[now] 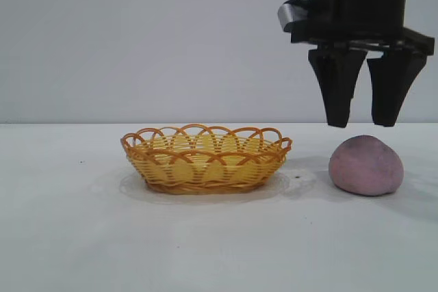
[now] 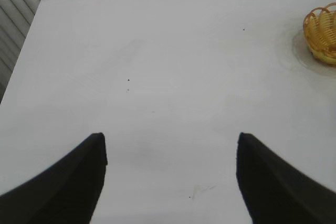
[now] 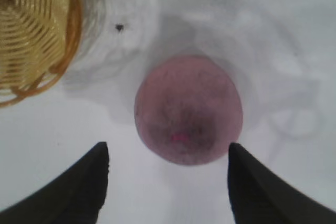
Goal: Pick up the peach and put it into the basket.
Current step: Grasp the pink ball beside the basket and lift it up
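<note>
The peach (image 1: 365, 165), a pale pink-mauve rounded lump, rests on the white table at the right. It also shows in the right wrist view (image 3: 188, 108). The yellow wicker basket (image 1: 205, 158) with an orange-brown scalloped rim stands to the peach's left, empty; its edge shows in the right wrist view (image 3: 31, 35). My right gripper (image 1: 364, 122) hangs open just above the peach, fingers pointing down, not touching it. In its own view the right gripper (image 3: 168, 153) is open and empty. My left gripper (image 2: 170, 142) is open over bare table, far from the basket (image 2: 321, 34).
The white table (image 1: 82, 237) spreads wide around the basket. A faint ring mark (image 1: 130, 186) lies under the basket. A small dark speck (image 3: 119, 27) sits between basket and peach. The table's edge (image 2: 29, 30) shows in the left wrist view.
</note>
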Controlling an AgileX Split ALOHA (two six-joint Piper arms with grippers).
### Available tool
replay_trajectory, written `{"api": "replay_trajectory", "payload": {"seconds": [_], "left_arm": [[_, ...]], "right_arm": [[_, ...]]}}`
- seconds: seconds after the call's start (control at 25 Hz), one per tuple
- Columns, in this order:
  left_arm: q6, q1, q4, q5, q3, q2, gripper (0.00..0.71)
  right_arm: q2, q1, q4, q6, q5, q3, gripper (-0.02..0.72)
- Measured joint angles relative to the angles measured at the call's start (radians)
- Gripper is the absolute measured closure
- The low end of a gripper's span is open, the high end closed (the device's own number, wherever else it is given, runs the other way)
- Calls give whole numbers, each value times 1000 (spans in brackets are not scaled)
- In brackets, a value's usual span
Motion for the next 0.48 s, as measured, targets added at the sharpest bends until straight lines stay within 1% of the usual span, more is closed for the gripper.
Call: {"api": "replay_trajectory", "payload": {"seconds": [0.04, 0.12, 0.16, 0.24, 0.48], "left_arm": [[0, 0, 0, 0, 0, 0, 251], [0, 0, 0, 0, 0, 0, 251], [0, 0, 0, 0, 0, 0, 251], [-2, 0, 0, 0, 0, 0, 251], [-2, 0, 0, 0, 0, 0, 251]], "right_arm": [[4, 0, 0, 0, -13, 2, 290], [14, 0, -4, 0, -33, 4, 291], [16, 0, -8, 0, -41, 4, 352], [25, 0, -10, 0, -56, 4, 351], [55, 0, -18, 6, -62, 5, 351]]}}
